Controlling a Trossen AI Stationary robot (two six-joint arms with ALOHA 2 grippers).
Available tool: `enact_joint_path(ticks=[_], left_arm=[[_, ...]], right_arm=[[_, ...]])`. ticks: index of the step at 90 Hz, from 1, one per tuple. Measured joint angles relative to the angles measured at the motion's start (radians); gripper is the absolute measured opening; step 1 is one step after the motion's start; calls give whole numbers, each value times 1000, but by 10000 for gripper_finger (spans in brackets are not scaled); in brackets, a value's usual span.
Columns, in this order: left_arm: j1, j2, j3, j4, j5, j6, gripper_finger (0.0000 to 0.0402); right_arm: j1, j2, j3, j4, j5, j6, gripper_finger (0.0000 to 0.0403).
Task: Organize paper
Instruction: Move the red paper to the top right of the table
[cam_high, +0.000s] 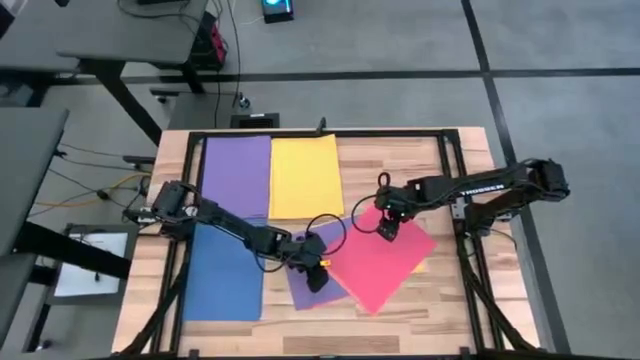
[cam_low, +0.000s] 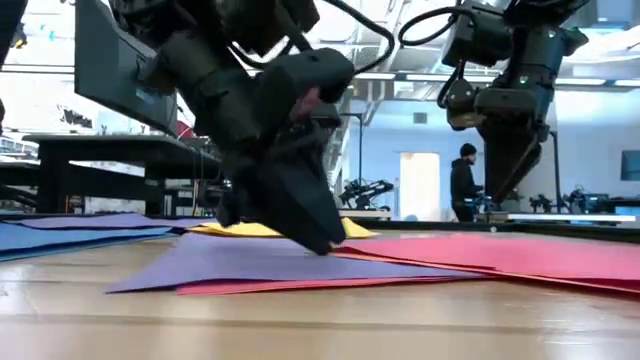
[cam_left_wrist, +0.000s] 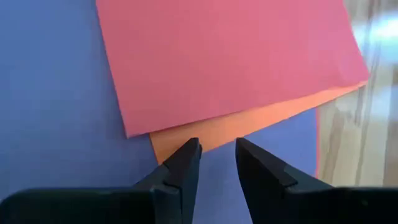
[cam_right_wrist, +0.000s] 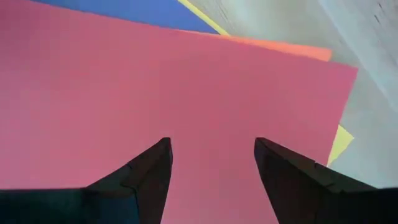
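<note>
From above, purple (cam_high: 237, 175), yellow (cam_high: 305, 175) and blue (cam_high: 225, 272) sheets lie flat; a red-pink sheet (cam_high: 385, 262) overlaps a second purple one (cam_high: 308, 288) under the left gripper (cam_high: 316, 277). The right gripper (cam_high: 387, 228) hovers over the red-pink sheet.

Low view: left gripper (cam_low: 318, 240) touches the purple sheet (cam_low: 260, 265).

Left wrist: fingers (cam_left_wrist: 186, 165) slightly apart, an orange sheet (cam_left_wrist: 249, 124) peeking out.

Right wrist: fingers (cam_right_wrist: 152, 168) wide apart.
</note>
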Motion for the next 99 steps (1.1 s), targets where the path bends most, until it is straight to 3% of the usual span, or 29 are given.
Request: enact_joint_path(ticks=[32,46,66,99], left_arm=[[-4,2,1,-66,6,-17,91],[-31,-1,2,-108,2,-41,91],[-48,-1,1,-126,5,-86,91],[-67,1,-1,-144,19,-115,91]], right_arm=[[4,0,0,-49,1,15,218],[5,0,-78,-15,-16,109,218],[18,30,-168,57,-25,84,218],[-116,29,-157,-117,252,-82,218]])
